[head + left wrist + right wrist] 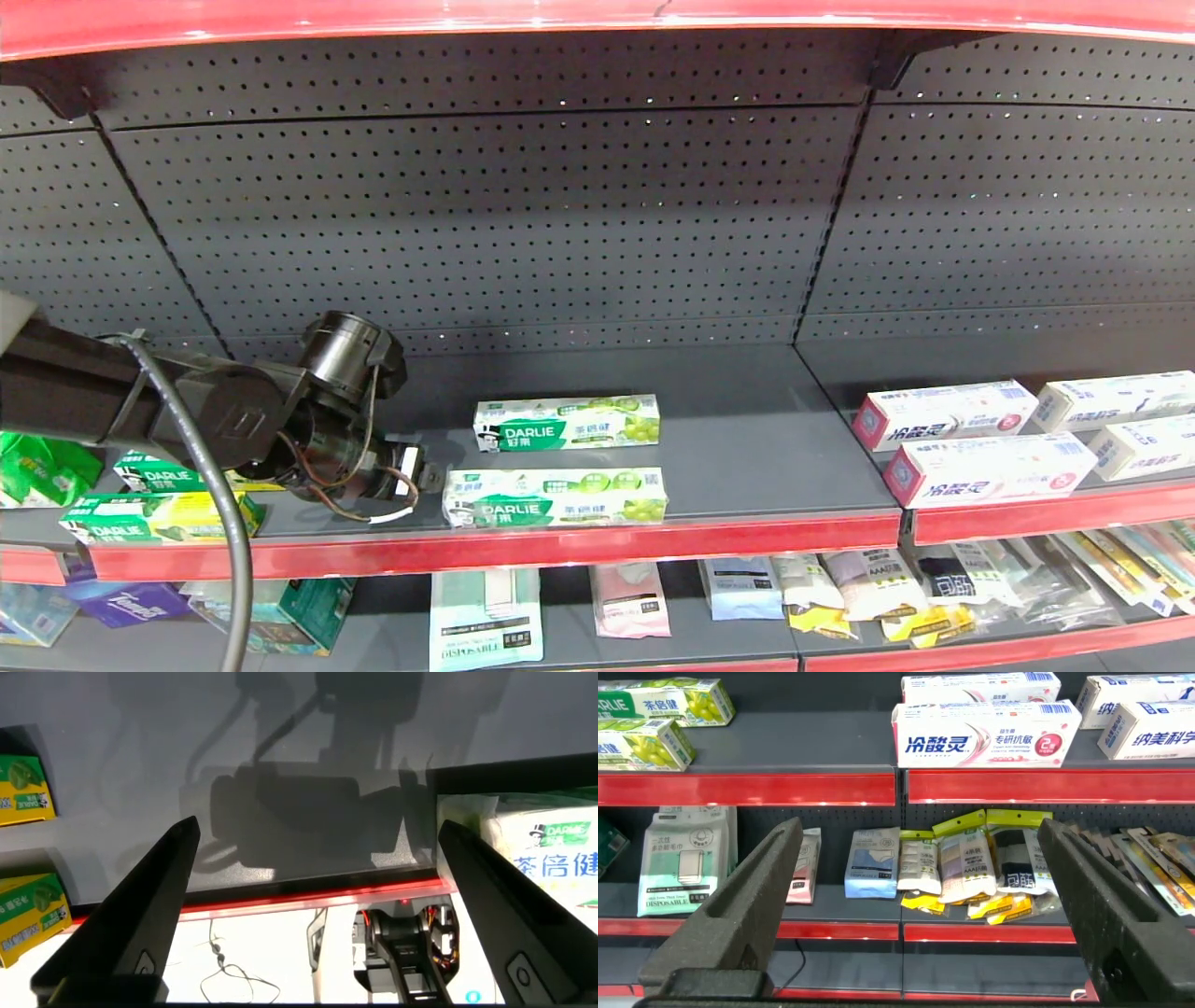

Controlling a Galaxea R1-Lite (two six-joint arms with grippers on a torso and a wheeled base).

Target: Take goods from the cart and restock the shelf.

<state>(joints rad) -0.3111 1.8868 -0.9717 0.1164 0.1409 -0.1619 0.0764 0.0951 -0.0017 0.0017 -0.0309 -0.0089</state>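
Note:
Two green toothpaste boxes lie on the grey shelf (747, 439), one behind (567, 422) and one at the front edge (555, 497). My left gripper (425, 478) hovers low over the shelf just left of the front box's end. In the left wrist view this gripper (318, 831) stands open with bare shelf between its fingers, and the green box (547, 849) lies outside one finger. My right gripper (920, 826) is open and holds nothing, set back from the shelving and facing the lower shelf.
White and red toothpaste boxes (990, 469) fill the shelf's right section. Green and yellow boxes (159, 518) sit at the far left. Packets and pouches (962, 863) line the shelf below. Bare shelf stretches between the green boxes and the right section.

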